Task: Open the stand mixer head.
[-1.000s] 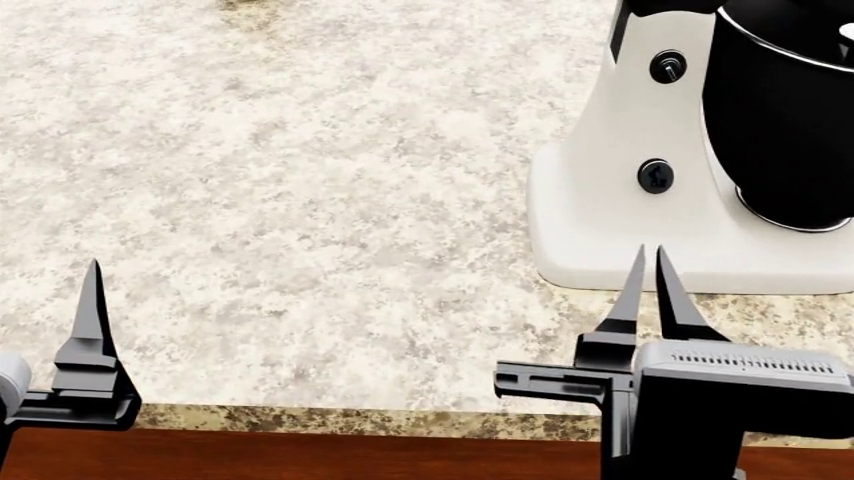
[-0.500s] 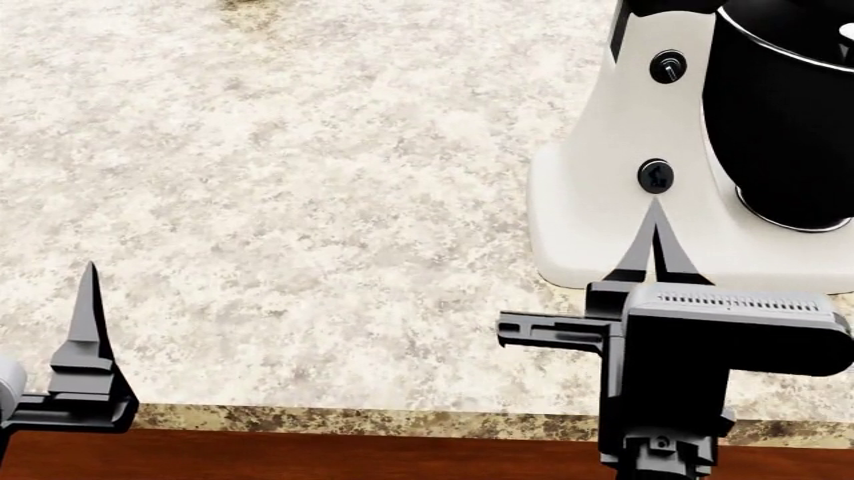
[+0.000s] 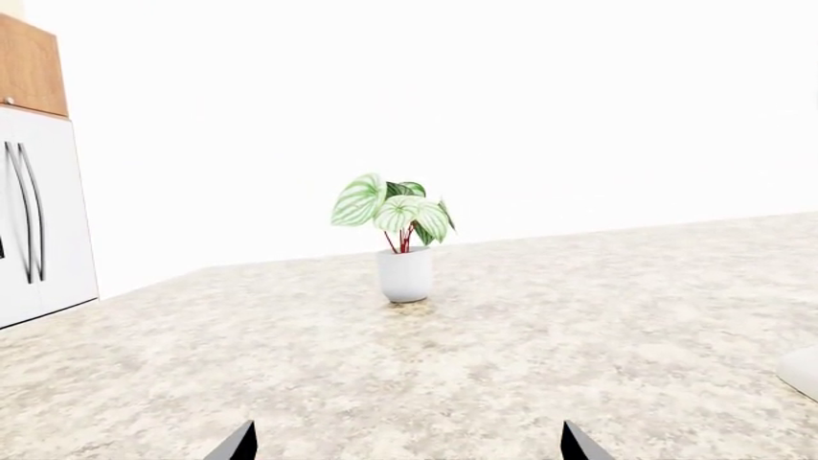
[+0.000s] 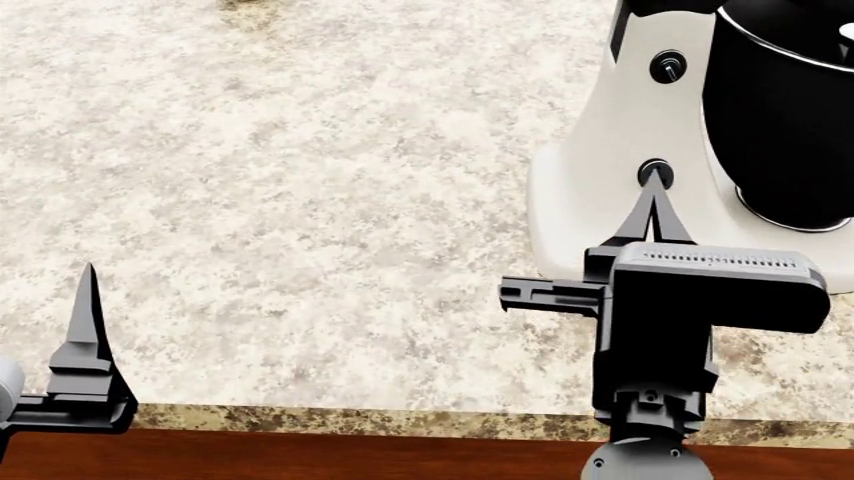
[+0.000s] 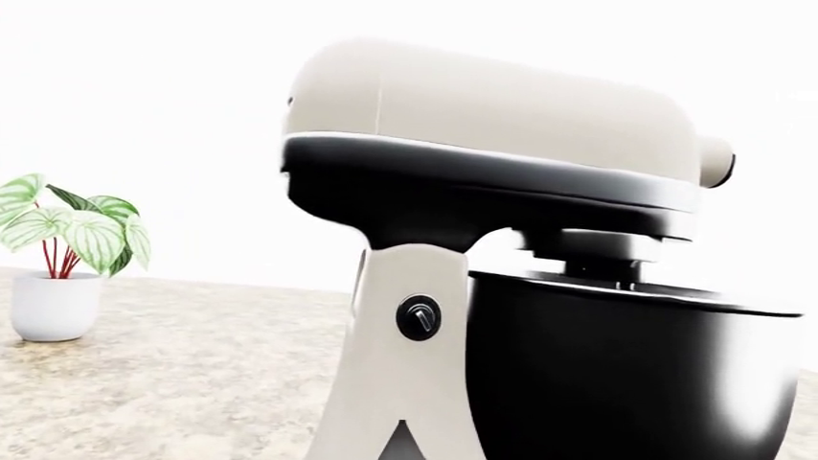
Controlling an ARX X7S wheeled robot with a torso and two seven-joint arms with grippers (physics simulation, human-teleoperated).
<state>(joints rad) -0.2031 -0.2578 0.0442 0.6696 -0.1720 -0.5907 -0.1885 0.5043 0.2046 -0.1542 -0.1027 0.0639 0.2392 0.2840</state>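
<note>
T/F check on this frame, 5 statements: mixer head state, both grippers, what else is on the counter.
1. The stand mixer head is down over the black bowl. True.
2. The right gripper is clamped on the mixer head. False: in the head view its fingertips sit together, low, in front of the white column near the lower black knob, holding nothing.
3. The left gripper is close to the mixer. False: it sits near the counter's front edge, far to the mixer's left.
4. A potted plant in a white pot stands on the countertop. True.
5. The left wrist view shows the left gripper's two fingertips well apart. True.
</note>
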